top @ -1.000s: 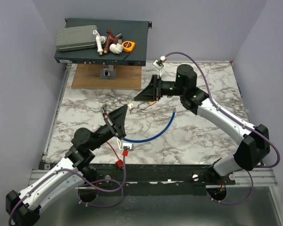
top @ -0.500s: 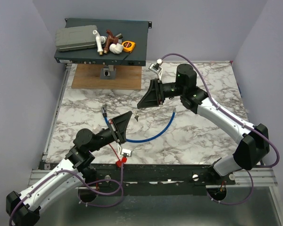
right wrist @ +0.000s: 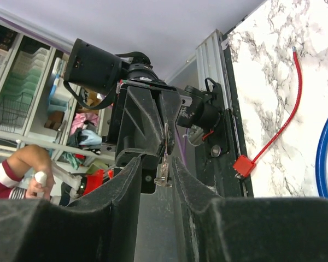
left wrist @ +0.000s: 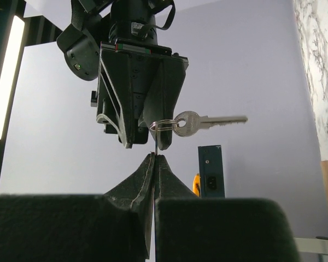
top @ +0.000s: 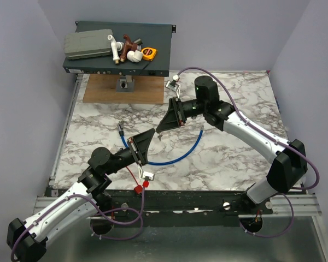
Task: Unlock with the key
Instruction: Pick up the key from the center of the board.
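Hanging in the air above the white marbled tabletop (top: 235,164), the small silver metal key (left wrist: 208,121) is between the two tools, close to the middle of the scene; in the left wrist view its blade points sideways. The left tool (left wrist: 154,157) is closed tight; it pinches the thin wire that leads up to the round ring of the key. The right tool (right wrist: 156,159) faces it from the far right; its fingers stand narrowly apart, one on each side of the key, and a gap shows on both sides. The thin red cord (right wrist: 287,103) with its red square tag (right wrist: 243,165) lies at the near edge of the tabletop, just beside the blue curved cable (top: 180,155).
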`<move>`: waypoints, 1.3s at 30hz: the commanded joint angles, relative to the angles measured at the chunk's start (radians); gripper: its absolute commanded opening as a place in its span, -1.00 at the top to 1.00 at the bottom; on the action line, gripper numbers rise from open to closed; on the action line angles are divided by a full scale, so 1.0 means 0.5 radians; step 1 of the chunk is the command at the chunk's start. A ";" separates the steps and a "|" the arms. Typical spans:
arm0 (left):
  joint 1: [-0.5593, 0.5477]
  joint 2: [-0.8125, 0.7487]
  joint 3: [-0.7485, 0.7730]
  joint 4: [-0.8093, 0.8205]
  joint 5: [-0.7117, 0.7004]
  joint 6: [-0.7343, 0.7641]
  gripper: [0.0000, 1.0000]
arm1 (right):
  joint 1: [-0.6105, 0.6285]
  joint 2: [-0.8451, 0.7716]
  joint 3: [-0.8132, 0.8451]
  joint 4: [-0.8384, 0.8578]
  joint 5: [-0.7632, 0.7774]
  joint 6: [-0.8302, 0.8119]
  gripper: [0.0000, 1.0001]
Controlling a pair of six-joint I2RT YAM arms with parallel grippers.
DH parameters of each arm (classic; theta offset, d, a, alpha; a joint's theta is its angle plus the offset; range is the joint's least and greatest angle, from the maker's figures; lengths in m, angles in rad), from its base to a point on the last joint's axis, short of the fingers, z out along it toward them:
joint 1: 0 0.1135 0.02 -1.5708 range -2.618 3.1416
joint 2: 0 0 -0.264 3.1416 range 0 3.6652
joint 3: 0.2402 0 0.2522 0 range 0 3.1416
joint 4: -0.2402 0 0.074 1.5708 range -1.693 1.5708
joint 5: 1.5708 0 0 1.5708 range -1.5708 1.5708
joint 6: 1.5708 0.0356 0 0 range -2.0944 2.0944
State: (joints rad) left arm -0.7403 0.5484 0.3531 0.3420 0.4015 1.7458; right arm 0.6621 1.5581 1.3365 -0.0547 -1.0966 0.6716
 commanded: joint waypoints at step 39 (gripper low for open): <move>0.375 0.699 0.841 -1.299 -0.114 -1.658 -0.97 | -0.276 -0.458 -0.342 -0.678 0.798 -0.343 0.99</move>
State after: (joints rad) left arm -0.5819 0.7620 0.6464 0.0135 0.2485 1.1904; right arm 0.5346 1.3796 1.1725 -0.2443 -0.8753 0.5869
